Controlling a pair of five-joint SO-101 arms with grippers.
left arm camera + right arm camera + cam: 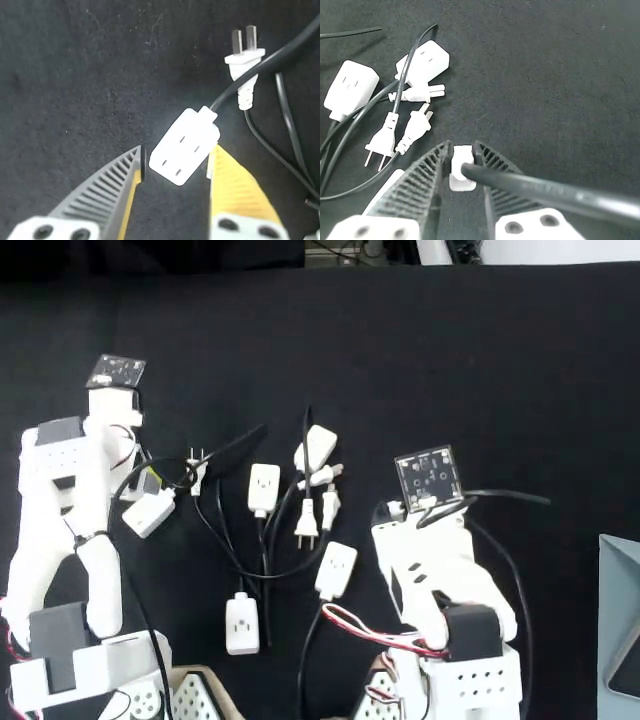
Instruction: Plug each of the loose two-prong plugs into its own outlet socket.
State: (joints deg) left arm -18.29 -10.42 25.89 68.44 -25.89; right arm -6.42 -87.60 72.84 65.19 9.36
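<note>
A white outlet socket [186,145] with a black cord sits between the fingers of my left gripper [175,159], which is part open around it at the table's left [150,508]. A loose two-prong plug [245,55] lies just beyond it, also visible from above [197,468]. My right gripper [462,150] is shut on a white plug [462,175] whose thick black cord runs back over the wrist; it stands right of centre [386,512]. Three loose plugs [382,140] [415,127] [420,93] lie between the arms, among several white sockets [263,487] [318,447] [336,570] [242,623].
Black cords [225,540] loop and cross over the black cloth in the middle. A grey bin [620,620] stands at the right edge. The far end of the cloth [450,350] is bare.
</note>
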